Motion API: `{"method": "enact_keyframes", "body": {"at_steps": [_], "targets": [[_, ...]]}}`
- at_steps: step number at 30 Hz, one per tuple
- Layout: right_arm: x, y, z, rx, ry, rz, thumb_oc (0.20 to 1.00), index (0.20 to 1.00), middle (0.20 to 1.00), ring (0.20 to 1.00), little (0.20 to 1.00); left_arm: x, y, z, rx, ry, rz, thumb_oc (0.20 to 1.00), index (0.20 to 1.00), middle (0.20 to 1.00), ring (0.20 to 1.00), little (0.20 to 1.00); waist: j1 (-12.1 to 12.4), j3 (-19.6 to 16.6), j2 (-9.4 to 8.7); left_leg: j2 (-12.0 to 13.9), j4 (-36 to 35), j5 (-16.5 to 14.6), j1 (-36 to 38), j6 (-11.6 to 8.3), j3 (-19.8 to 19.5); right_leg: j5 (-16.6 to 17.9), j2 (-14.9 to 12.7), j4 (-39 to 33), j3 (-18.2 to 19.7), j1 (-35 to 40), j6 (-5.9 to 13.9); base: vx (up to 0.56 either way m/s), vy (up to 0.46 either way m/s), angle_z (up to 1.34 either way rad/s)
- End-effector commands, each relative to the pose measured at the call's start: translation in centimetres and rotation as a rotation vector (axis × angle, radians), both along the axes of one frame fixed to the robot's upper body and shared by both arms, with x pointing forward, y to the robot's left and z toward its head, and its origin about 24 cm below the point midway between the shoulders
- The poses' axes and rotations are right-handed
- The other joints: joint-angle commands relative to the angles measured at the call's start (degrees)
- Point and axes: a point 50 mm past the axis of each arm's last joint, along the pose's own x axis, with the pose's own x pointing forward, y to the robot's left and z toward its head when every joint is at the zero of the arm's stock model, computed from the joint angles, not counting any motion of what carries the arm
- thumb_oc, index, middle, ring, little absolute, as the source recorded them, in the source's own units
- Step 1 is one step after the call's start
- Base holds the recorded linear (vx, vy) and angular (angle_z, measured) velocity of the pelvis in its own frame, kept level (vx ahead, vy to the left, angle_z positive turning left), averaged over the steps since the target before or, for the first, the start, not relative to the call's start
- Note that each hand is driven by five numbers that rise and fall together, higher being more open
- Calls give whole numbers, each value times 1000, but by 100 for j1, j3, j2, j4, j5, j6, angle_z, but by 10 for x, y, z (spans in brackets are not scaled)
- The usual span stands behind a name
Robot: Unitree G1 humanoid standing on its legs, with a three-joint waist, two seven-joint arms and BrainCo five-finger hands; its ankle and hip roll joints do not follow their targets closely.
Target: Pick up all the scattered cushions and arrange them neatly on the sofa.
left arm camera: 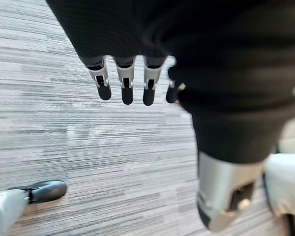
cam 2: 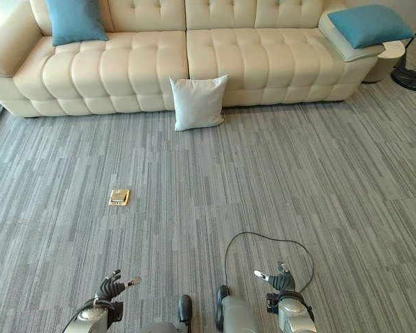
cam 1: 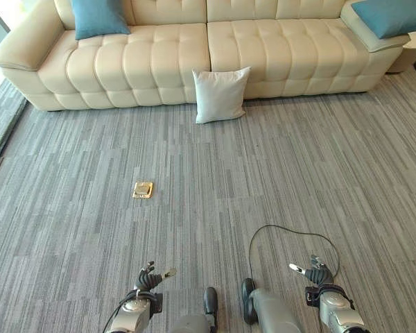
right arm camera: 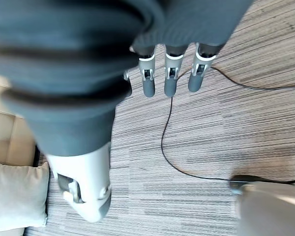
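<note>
Grey carpet; white cushion upright, leaning on sofa front.

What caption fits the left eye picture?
White cushion propped on the carpet against the sofa, both hands low and empty.

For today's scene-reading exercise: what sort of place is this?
Probably a lounge or office waiting area: a long cream sofa, grey striped carpet with a brass floor socket, and a white cushion on the floor.
</note>
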Motion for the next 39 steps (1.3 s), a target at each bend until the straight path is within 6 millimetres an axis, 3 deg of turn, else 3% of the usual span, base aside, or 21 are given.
{"method": "enact_keyframes", "body": {"at_steps": [1, 5, 7, 9, 14, 16, 17, 19, 21, 22, 24, 25, 28, 30, 35, 37, 38, 39], "targets": [[13, -12, 16, -60, -88, -3, 1000, 1000, 1000, 1000, 1000, 14, 1, 12, 6, -90, 7, 1000, 1000, 1000, 1000, 1000, -66, 61, 109, -36, -34, -919, 759, -346, -12, 358, 242, -1829, -305, 389, 179, 270, -131, -4], [8, -16, 14, -75, -72, 0, 1000, 1000, 1000, 1000, 1000, 11, -2, 10, 0, -83, -5, 1000, 1000, 1000, 1000, 1000, -118, 11, 106, 11, -34, -1017, 979, -425, -34, 554, 269, -2349, -450, 526, 228, 307, -138, 5], [2, -16, 11, -74, -56, 1, 1000, 1000, 1000, 1000, 1000, 9, -3, 8, 0, -73, -15, 1000, 1000, 1000, 1000, 1000, -118, -49, 121, 42, -34, -1056, 1077, -464, -84, 467, 264, -2366, -487, 669, 176, 340, -153, 15], [-4, -20, 8, -77, -33, -2, 1000, 1000, 1000, 1000, 1000, 3, -9, 4, -24, -56, -7, 1000, 1000, 1000, 1000, 1000, -180, -226, 216, 181, 201, -1000, 1172, -525, -94, 366, 392, -2145, -445, 813, -36, 546, -273, 28], [-7, -32, 11, -84, -38, -34, 1000, 1000, 1000, 1000, 1000, 0, -16, 1, -75, -51, 19, 1000, 1000, 1000, 1000, 1000, -209, -224, 305, 267, 2098, -340, 496, -937, -23, -20, 501, -2191, -410, 1370, -355, 288, -188, 23], [-5, -35, 13, -89, -49, -47, 1000, 1000, 1000, 1000, 1000, 4, -18, 2, -88, -60, 25, 1000, 1000, 1000, 1000, 1000, -179, -138, 261, 287, 2797, -138, 137, -1000, -3, -156, 492, -2199, -384, 1555, -482, 208, -185, -11], [-6, -38, 13, -91, -47, -57, 1000, 1000, 1000, 1000, 1000, 5, -18, 2, -91, -66, 20, 1000, 1000, 1000, 1000, 1000, -168, -83, 229, 309, 2930, -180, -60, -963, 27, -197, 459, -2236, -363, 1663, -518, 181, -156, -8], [-6, -39, 14, -92, -47, -64, 1000, 1000, 1000, 1000, 1000, 5, -19, 2, -89, -62, 16, 1000, 1000, 1000, 1000, 1000, -166, -57, 186, 317, 2875, -284, -255, -899, 80, -208, 403, -2282, -357, 1742, -530, 152, -101, 9], [-6, -40, 14, -94, -47, -71, 1000, 1000, 1000, 1000, 1000, 3, -19, 0, -84, -46, 5, 1000, 1000, 1000, 1000, 1000, -130, -37, 46, 179, 2278, -737, -674, -697, 58, -254, 288, -2451, -324, 2021, -485, 302, -86, 22], [-8, -40, 13, -101, -38, -60, 1000, 1000, 1000, 1000, 1000, -1, -19, -2, -75, -29, -2, 1000, 1000, 1000, 1000, 1000, -116, -52, 29, 136, 1549, -631, -804, -696, -97, -299, 275, -2499, -297, 2157, -460, 248, -17, 13], [-8, -40, 13, -101, -38, -60, 1000, 1000, 1000, 1000, 1000, -1, -19, -2, -75, -29, -2, 1000, 1000, 1000, 1000, 1000, -118, -38, 18, 125, 1491, -604, -753, -695, -97, -304, 264, -2503, -297, 2183, -457, 177, 3, -5], [-10, -39, 12, -108, -26, -47, 1000, 1000, 1000, 1000, 1000, -6, -19, -4, -70, -14, -8, 1000, 1000, 1000, 1000, 1000, -118, -79, 56, 183, 759, -48, -915, -771, -290, -350, 326, -2578, -296, 2329, -487, 261, 25, -8], [-13, -37, 8, -108, 0, -32, 1000, 1000, 1000, 1000, 1000, -12, -15, -6, -48, 17, -25, 1000, 1000, 1000, 1000, 1000, -103, -123, 102, 118, -34, 461, -1132, -936, -211, -418, 423, -2720, -197, 2718, -472, 362, 79, 8], [-13, -35, 7, -105, 4, -23, 1000, 1000, 1000, 1000, 1000, -13, -13, -6, -44, 19, -21, 1000, 1000, 1000, 1000, 1000, -56, -167, 108, 98, -34, 547, -1075, -943, -219, -465, 429, -2714, -117, 2833, -438, 339, 117, -7], [-13, -28, 4, -97, 18, 8, 1000, 1000, 1000, 1000, 1000, -21, -6, -10, -30, 48, 8, 1000, 1000, 1000, 1000, 1000, 33, -441, -42, -16, 310, 186, -867, -630, -205, -679, 167, -2534, 69, 3100, -234, 405, 177, -50], [-13, -25, 3, -93, 25, 24, 1000, 1000, 1000, 1000, 1000, -20, -4, -9, -21, 46, -2, 1000, 1000, 1000, 1000, 1000, 69, -486, -93, -64, 454, -16, -819, -518, -137, -701, 71, -2056, 116, 2941, -136, 314, 180, -15], [-11, -22, 3, -90, 24, 41, 1000, 1000, 1000, 1000, 1000, -19, -2, -8, -17, 43, -4, 1000, 1000, 1000, 1000, 1000, 99, -484, -99, -102, 498, -143, -757, -426, -86, -697, -16, -1481, 77, 2738, -47, 199, 136, -17], [-11, -22, 3, -90, 24, 41, 1000, 1000, 1000, 1000, 1000, -19, -2, -8, -17, 43, -4, 1000, 1000, 1000, 1000, 1000, 99, -484, -99, -102, 498, -143, -758, -426, -86, -698, -16, -1481, 77, 2737, -47, 181, 198, -17]]}}
